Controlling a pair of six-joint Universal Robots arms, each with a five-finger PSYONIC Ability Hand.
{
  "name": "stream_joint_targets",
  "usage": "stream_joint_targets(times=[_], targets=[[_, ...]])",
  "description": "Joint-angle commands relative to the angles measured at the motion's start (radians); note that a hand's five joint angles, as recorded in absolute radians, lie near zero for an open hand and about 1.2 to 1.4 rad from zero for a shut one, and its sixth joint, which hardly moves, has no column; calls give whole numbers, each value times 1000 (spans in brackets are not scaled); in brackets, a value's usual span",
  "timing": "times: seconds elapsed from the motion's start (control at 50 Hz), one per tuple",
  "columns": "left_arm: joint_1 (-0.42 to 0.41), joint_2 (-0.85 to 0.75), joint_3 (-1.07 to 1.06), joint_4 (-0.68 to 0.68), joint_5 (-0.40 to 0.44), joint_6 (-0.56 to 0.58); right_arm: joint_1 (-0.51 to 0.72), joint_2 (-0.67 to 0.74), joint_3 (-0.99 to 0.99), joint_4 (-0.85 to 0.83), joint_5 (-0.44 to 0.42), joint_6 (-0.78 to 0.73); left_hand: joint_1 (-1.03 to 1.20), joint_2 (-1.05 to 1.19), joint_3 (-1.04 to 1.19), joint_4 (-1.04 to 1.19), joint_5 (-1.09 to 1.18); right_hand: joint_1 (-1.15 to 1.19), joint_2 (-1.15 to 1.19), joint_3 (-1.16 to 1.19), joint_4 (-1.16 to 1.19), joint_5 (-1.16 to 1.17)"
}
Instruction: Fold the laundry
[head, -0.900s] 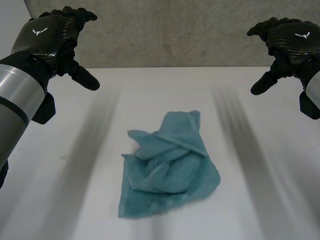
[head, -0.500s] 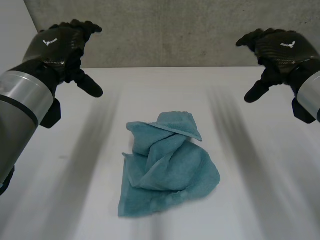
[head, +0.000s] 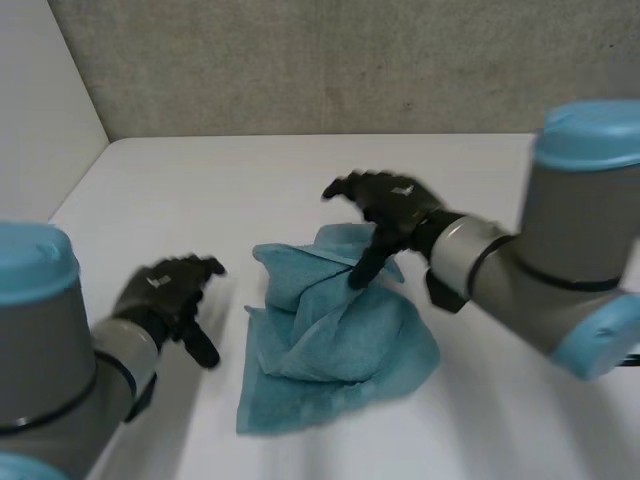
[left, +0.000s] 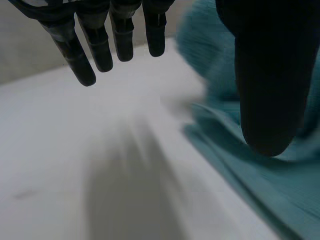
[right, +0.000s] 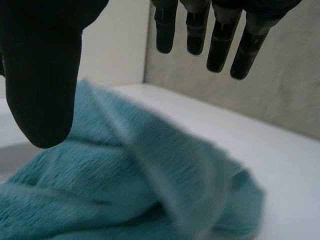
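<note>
A crumpled teal towel (head: 335, 335) lies in the middle of the white table (head: 250, 190). My right hand (head: 392, 205) hovers over the towel's far edge, fingers spread and open, its thumb pointing down at the cloth. In the right wrist view the towel (right: 125, 175) bunches under the open fingers (right: 215, 35) and the thumb (right: 42, 80). My left hand (head: 168, 295) is low over the table just left of the towel, open and holding nothing. In the left wrist view the towel's near-left edge (left: 260, 185) lies beside the thumb (left: 267, 75).
A grey wall (head: 350, 60) runs along the table's far edge, and a white side wall (head: 40, 110) closes the far left corner. Bare table surrounds the towel on all sides.
Both hands have come down from high at the back. The right now hangs over the towel's far edge, the left beside its left edge. The towel lies unchanged since half a second ago.
</note>
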Motion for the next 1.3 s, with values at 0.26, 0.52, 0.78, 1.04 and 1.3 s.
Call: stream_joint_targets(times=[0.26, 0.52, 0.78, 1.04, 1.3], targets=[[-102, -121, 27, 32, 63, -127, 29, 132, -101, -111, 206, -111, 135, 135, 138, 133, 133, 1145, 1096, 1098, 1103, 1100], [-163, -287, 194, 127, 39, -113, 24, 121, -74, -105, 205, -143, 391, 391, 394, 389, 389, 1145, 1096, 1098, 1103, 1100], [-165, -359, 276, 133, 22, -106, 20, 118, -55, -99, 203, -176, 411, 411, 414, 409, 409, 1145, 1096, 1098, 1103, 1100], [-194, -415, 429, 145, 16, -60, -34, 144, -216, -110, 205, -257, 1110, 1110, 1113, 1108, 1107, 1145, 1096, 1098, 1103, 1100], [15, -171, 659, 434, -95, 155, -152, 17, -486, -412, 309, -326, 1110, 1110, 1113, 1108, 1107, 1145, 1096, 1098, 1103, 1100]])
